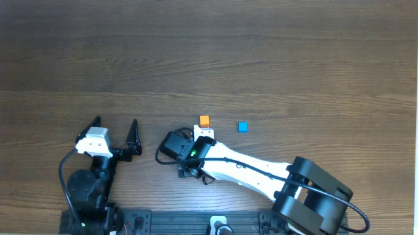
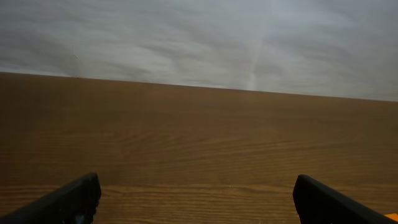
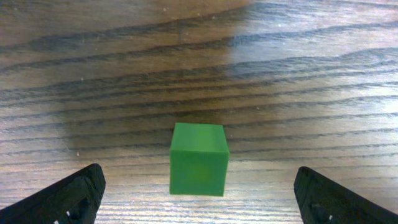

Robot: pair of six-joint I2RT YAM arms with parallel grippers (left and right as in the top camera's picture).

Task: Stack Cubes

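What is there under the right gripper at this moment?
A green cube stands on the wooden table, below the open right gripper, centred between its fingers. The cube covers the table surface directly beneath itself, so that patch cannot be seen.

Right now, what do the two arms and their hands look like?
The right arm is white with black joints and a small green light. The left arm is black, looped by a black cable; its hand has a white block and two pointed black fingers.

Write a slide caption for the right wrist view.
Right gripper open above a green cube resting on the wood-grain table.
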